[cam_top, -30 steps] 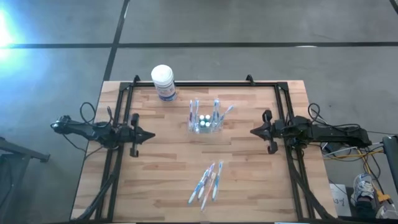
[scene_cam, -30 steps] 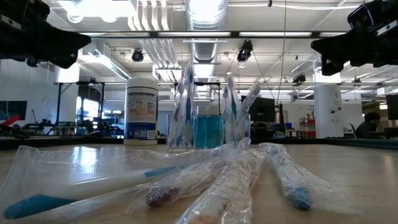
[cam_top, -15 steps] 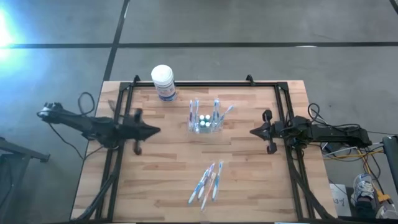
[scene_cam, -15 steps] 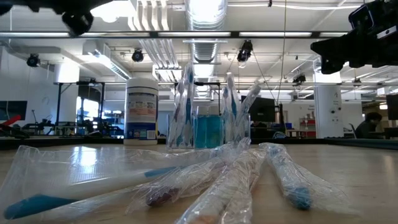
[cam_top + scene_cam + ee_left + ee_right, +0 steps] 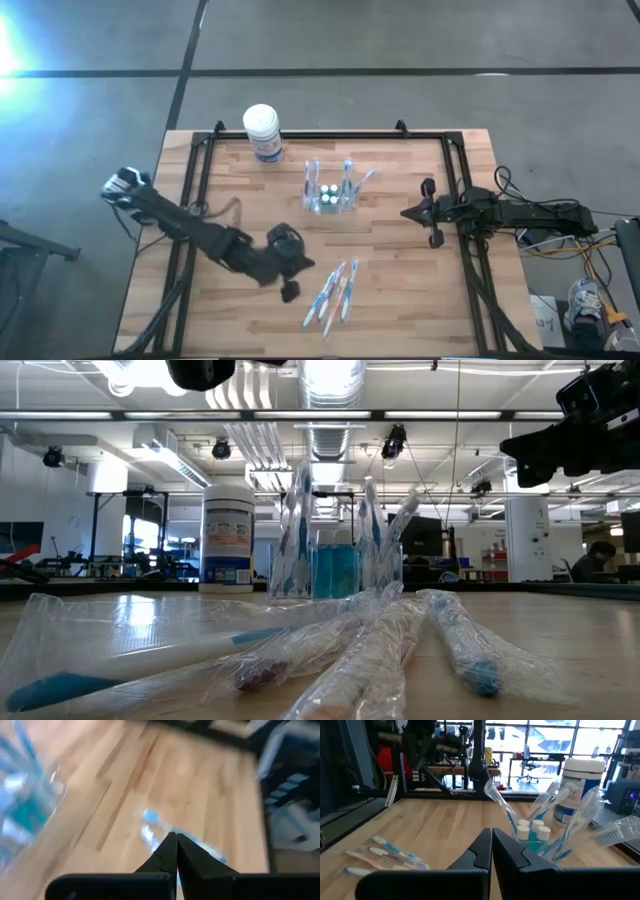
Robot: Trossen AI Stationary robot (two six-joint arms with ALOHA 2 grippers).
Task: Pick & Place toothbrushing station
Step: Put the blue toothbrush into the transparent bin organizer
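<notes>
Setting: a light wooden table [image 5: 400, 290] with a black frame, standing in a large workshop with ceiling lights, ducts and desks behind it.
Toothbrushing station: the clear plastic holder [image 5: 331, 197] stands upright near the middle of the table towards its far edge, with wrapped toothbrushes standing in it and small white caps inside.
Loose toothbrushes: a small bundle in clear wrappers [image 5: 334, 294] lies flat on the near half of the table, well apart from the holder.
Tub: a white cylindrical tub [image 5: 263, 132] stands at the far edge, to the left of the holder.
Left gripper [image 5: 290, 278]: fingers pressed together, holding nothing, high over the table just beside the loose bundle.
Right gripper [image 5: 413, 213]: fingers pressed together, empty, waiting at the right side of the table, near the holder.
Step in hand: judged as the approach; nothing has been picked up yet.
Next move: the left fingers would have to part before closing on anything.
Writing: the tub carries a blue label, but its text is too small to read; no brand can be made out.
</notes>
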